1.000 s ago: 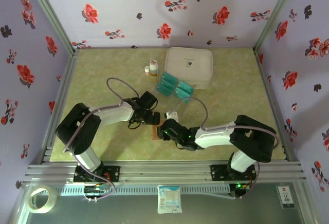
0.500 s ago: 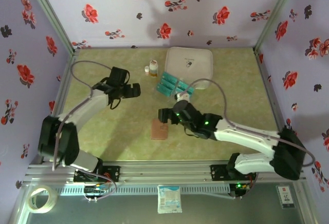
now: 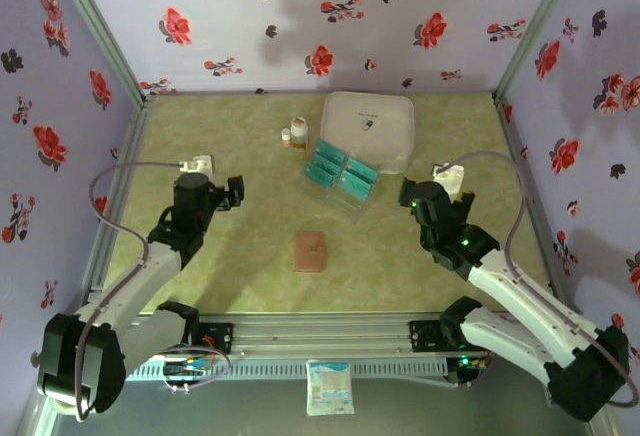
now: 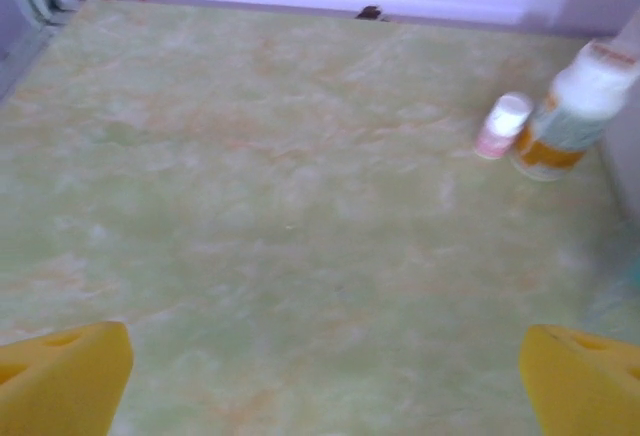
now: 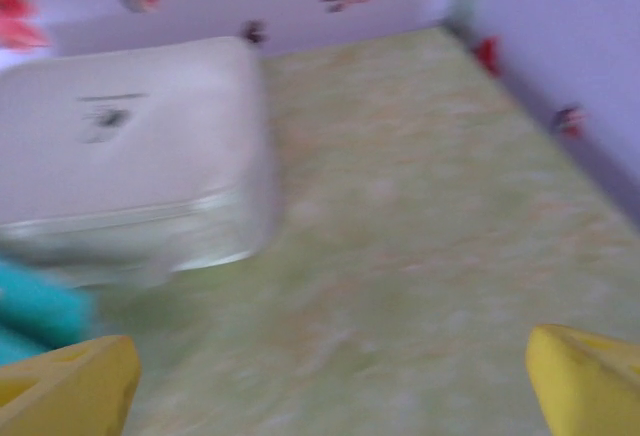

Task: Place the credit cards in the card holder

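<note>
L gripper [image 3: 233, 192], R gripper [image 3: 408, 196] spread wide; bare mat [image 3: 240, 266] round card holder [image 3: 310, 252].

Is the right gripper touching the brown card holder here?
Apart. The top external view shows a wide stretch of bare table between the right gripper and the card holder.

Lab test booth: floral walls [image 3: 300, 16], aluminium frame [image 3: 320, 334].
</note>
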Robot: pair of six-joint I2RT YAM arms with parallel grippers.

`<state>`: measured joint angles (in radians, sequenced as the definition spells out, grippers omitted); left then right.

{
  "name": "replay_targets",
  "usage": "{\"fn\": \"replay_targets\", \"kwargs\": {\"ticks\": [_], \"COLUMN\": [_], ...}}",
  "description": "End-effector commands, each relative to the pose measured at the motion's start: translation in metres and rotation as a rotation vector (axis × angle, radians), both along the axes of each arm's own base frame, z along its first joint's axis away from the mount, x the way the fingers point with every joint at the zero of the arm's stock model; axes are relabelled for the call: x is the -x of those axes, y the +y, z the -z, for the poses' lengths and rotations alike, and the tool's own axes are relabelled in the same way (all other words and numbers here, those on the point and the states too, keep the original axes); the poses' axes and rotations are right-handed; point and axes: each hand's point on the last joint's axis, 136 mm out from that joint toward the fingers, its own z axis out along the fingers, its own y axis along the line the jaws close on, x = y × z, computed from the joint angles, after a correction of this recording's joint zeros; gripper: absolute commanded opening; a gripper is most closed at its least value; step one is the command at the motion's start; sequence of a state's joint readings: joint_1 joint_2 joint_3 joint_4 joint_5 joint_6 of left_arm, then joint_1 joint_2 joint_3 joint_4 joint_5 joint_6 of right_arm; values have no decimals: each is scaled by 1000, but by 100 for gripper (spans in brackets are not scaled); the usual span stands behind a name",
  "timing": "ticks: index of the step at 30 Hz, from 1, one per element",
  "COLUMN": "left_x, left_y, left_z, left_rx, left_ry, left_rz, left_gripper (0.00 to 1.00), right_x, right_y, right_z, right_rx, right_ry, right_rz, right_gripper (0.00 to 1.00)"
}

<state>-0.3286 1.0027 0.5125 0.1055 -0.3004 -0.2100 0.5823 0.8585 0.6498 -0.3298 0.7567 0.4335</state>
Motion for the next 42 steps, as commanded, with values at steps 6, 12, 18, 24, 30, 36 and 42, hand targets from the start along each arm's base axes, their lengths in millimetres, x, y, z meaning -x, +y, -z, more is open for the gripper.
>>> {"fn": "replay_targets", "kwargs": {"ticks": [6,12,18,24,30,36,42], "left_x": [-8,-18,-50,-64,-66,-65,-64], "left_y": [74,79,77,79,80,75,75], "left_z": [13,39,46,70,72,71,72], "left_rx": [-189,-202,-162,-114,-84,-103,-103], "left_ry": [-122,-131,-154,-101,-85,-94,-92], "left_rz": [-216,-201,-145,-105,-85,-66,-65], "left_gripper": [100,100,100,100,100,100,100], "right_x": [-17,-43,-87,-106,-106,-105,-106], "right_y": [-96,-107,-89,-87,-85,-84,-83], "right_z": [55,89,86,113,118,115,117], "right_rx": [137,80,57,1,-6,12,11], "right_ry": [23,-10,-116,-135,-79,-93,-91], "right_rz": [290,272,112,36,25,28,25], "right_gripper": [99,99,99,99,99,99,99]}}
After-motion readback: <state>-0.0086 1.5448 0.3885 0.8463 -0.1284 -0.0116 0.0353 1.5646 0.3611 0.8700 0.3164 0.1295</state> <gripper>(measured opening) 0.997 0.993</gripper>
